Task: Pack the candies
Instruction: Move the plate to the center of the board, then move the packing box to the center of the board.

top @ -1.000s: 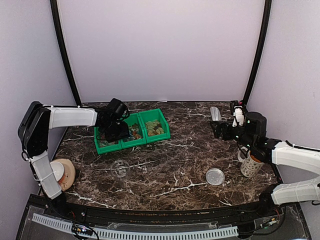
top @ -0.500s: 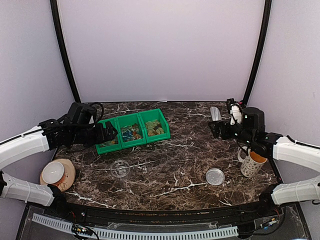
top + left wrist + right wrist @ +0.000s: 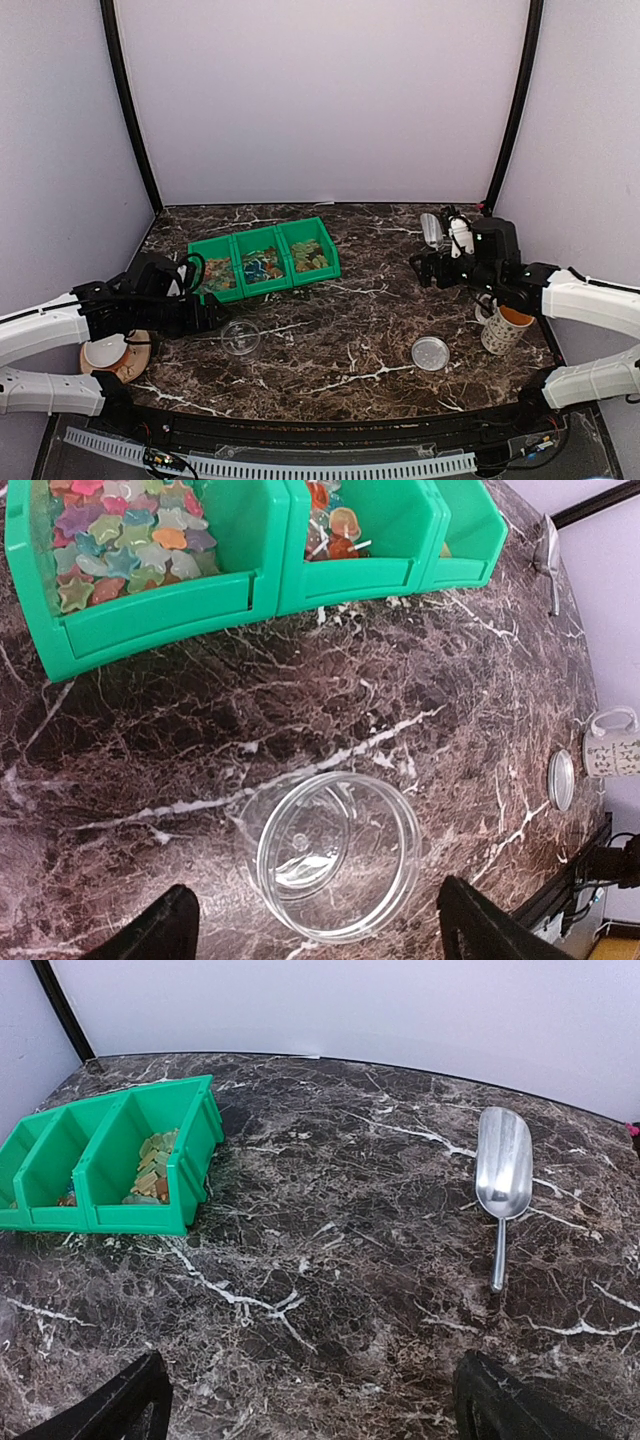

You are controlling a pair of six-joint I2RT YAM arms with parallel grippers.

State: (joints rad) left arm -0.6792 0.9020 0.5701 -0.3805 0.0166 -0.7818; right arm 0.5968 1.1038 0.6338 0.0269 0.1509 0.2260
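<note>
The candies lie in a green three-compartment bin (image 3: 300, 243): pastel star sweets (image 3: 118, 542) in one end compartment, red and blue ones (image 3: 335, 528) in the middle, yellow-green ones (image 3: 153, 1172) in the other end. My left gripper (image 3: 212, 314) is open and empty, low over the table. Its fingers (image 3: 152, 935) flank an empty clear round tub (image 3: 337, 854), apart from it. The tub also shows in the top view (image 3: 240, 337). My right gripper (image 3: 424, 268) is open and empty above bare table (image 3: 310, 1385), near a metal scoop (image 3: 503, 1172).
The tub's clear lid (image 3: 431, 353) lies at the near right. A patterned mug (image 3: 500, 328) stands at the right edge, under the right arm. The scoop (image 3: 431, 227) lies at the back right. A wooden coaster with a white piece (image 3: 110, 352) sits near left.
My left arm has drawn back from the green bin towards the near left and now hangs open over the clear tub. My right gripper has shifted slightly left.
</note>
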